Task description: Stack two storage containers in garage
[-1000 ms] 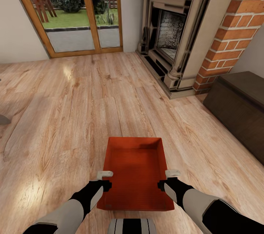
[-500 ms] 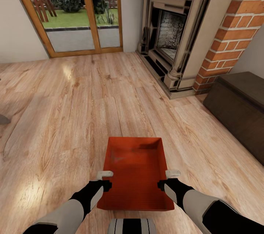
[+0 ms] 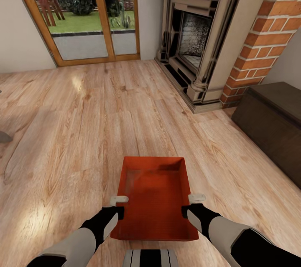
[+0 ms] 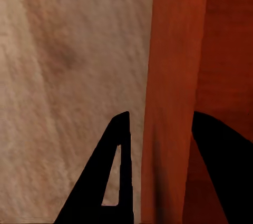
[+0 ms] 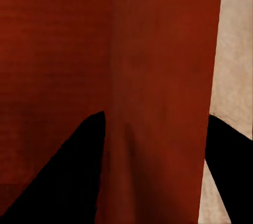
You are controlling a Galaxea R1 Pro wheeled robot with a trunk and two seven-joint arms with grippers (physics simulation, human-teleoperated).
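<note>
The orange-red storage container [image 3: 155, 196] stood in front of the robot, on the light wood plank flooring [image 3: 83, 133] of the living room. The left end effector [image 3: 120, 205] pinched its left wall, one finger on each side, and the right end effector [image 3: 190, 204] pinched the right wall likewise. Further away stood the brick fireplace [image 3: 200, 41], the glass doors [image 3: 92, 11] and a dark-brown cabinet [image 3: 276, 120].

Noted: light wood plank flooring [image 3: 104, 124] throughout. Red brick fireplace [image 3: 267, 28] with pale stone surround [image 3: 209, 49] and dark firebox at right wall. Low dark-brown cabinet [image 3: 276, 120] beside brick column. Wood-framed glass doors [image 3: 83, 11] at rear, showing lawn, shrub, fence outside.
</note>
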